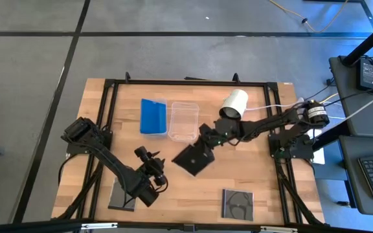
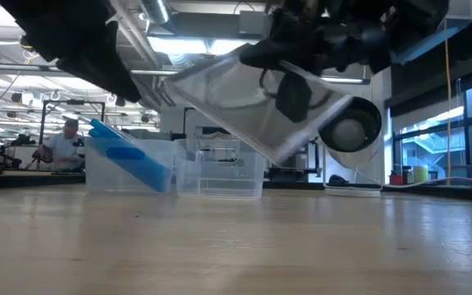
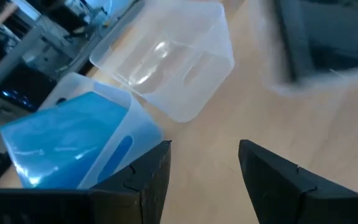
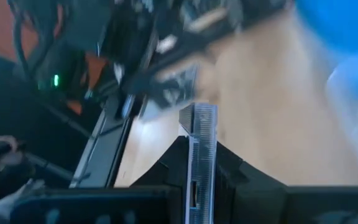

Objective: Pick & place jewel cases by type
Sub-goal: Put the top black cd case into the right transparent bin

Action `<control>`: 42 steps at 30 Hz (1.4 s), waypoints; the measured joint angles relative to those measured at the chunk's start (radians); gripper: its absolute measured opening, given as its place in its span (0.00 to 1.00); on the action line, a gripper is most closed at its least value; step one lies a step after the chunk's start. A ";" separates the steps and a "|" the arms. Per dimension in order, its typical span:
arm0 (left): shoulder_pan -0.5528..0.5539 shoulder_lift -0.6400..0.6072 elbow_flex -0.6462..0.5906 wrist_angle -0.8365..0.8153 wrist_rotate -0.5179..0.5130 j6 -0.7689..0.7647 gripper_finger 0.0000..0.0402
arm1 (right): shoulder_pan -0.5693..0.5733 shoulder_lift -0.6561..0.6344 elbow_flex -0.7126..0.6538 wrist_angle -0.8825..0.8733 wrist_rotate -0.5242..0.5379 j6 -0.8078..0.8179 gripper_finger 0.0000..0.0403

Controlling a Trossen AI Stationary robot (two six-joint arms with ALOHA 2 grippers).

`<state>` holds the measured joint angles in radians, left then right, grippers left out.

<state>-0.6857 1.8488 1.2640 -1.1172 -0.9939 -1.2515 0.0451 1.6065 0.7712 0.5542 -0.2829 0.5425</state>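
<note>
My right gripper (image 1: 204, 142) is shut on a dark jewel case (image 1: 195, 158) that hangs tilted above the middle of the table (image 1: 264, 188); the low view shows the case (image 2: 252, 102) well off the wood. My left gripper (image 1: 149, 157) stands open over the near-left part of the table with nothing between its fingers (image 3: 157, 177), pointing toward the tubs. Blue jewel cases (image 1: 153, 116) stand in the left clear tub (image 3: 73, 143). Two more dark jewel cases lie flat on the table, one at the near left (image 1: 123, 194) and one at the near right (image 1: 237, 204). My right gripper pinches the jewel case by its far-right corner (image 1: 204, 147) between its two fingers, coming from the table's right. The case's thin edge (image 4: 197, 134) stands up between the fingers in the right wrist view. The case is lifted clear and tilted, its free end lower.
An empty clear tub (image 1: 184, 121) stands right of the tub with the blue cases. A white cylinder (image 1: 234, 103) lies at the far right, close to my right arm. A black frame (image 1: 186, 83) borders the table. Bare wood lies between the two flat cases.
</note>
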 joint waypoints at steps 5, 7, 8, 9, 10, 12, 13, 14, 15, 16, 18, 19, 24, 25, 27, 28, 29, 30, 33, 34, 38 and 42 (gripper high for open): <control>0.000 0.000 0.000 0.000 0.015 0.005 0.46 | -0.079 -0.002 0.000 0.117 0.000 -0.028 0.09; 0.000 0.000 0.000 0.001 0.015 0.005 0.46 | -0.110 -0.002 0.000 0.150 0.000 -0.030 0.09; 0.000 0.000 0.000 0.001 0.016 0.005 0.46 | -0.127 -0.002 0.000 0.163 0.000 -0.033 0.09; 0.000 0.000 0.000 0.002 0.016 0.005 0.46 | -0.144 -0.002 0.000 0.180 0.000 -0.033 0.09; 0.000 0.000 0.000 0.002 0.016 0.005 0.46 | -0.159 -0.002 0.000 0.203 0.000 -0.035 0.09; 0.000 0.000 0.000 0.002 0.016 0.004 0.46 | -0.192 -0.004 0.000 0.240 0.008 -0.065 0.10; 0.000 0.000 0.000 0.003 0.016 0.002 0.46 | -0.208 -0.004 0.000 0.253 0.025 -0.083 0.10; 0.000 0.000 0.000 0.003 0.016 -0.004 0.46 | -0.223 -0.004 0.000 0.267 0.044 -0.103 0.10; 0.000 0.000 0.000 0.003 0.016 -0.008 0.46 | -0.237 -0.004 0.000 0.282 0.067 -0.125 0.09; 0.000 0.000 0.000 0.003 0.016 -0.011 0.46 | -0.251 -0.004 0.000 0.300 0.090 -0.151 0.09; 0.000 0.000 0.000 0.003 0.016 -0.010 0.46 | -0.276 -0.004 0.003 0.305 0.125 -0.195 0.09; 0.000 0.000 0.000 0.003 0.016 -0.004 0.46 | -0.290 -0.004 0.008 0.292 0.130 -0.216 0.09; 0.002 0.000 0.000 0.002 0.006 0.050 0.46 | -0.341 -0.004 0.052 0.190 0.094 -0.272 0.10; 0.005 0.000 0.000 0.001 -0.002 0.061 0.46 | -0.348 -0.004 0.056 0.170 0.087 -0.284 0.10; 0.012 0.000 0.000 0.000 -0.014 0.079 0.46 | -0.355 -0.003 0.063 0.158 0.083 -0.293 0.10; 0.017 0.000 0.000 0.000 -0.016 0.084 0.46 | -0.357 -0.003 0.065 0.164 0.085 -0.296 0.10; 0.023 0.000 0.000 0.000 -0.015 0.085 0.46 | -0.357 -0.003 0.066 0.170 0.095 -0.308 0.09; 0.027 0.000 0.000 0.000 -0.010 0.085 0.46 | -0.357 -0.004 0.066 0.170 0.111 -0.319 0.09; 0.042 0.000 0.000 0.002 0.020 0.067 0.46 | -0.357 -0.004 0.066 0.161 0.145 -0.363 0.10; 0.045 0.000 0.000 0.002 0.029 0.061 0.46 | -0.357 -0.004 0.066 0.152 0.158 -0.363 0.10; 0.047 0.000 0.000 0.007 0.058 0.060 0.46 | -0.355 -0.003 0.066 0.099 0.206 -0.297 0.09; 0.047 0.000 0.000 0.007 0.109 0.062 0.46 | -0.356 -0.004 0.066 0.084 0.211 -0.235 0.09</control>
<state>-0.6385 1.8488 1.2640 -1.1103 -0.8853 -1.1890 -0.3107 1.6028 0.8368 0.6385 -0.0715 0.3076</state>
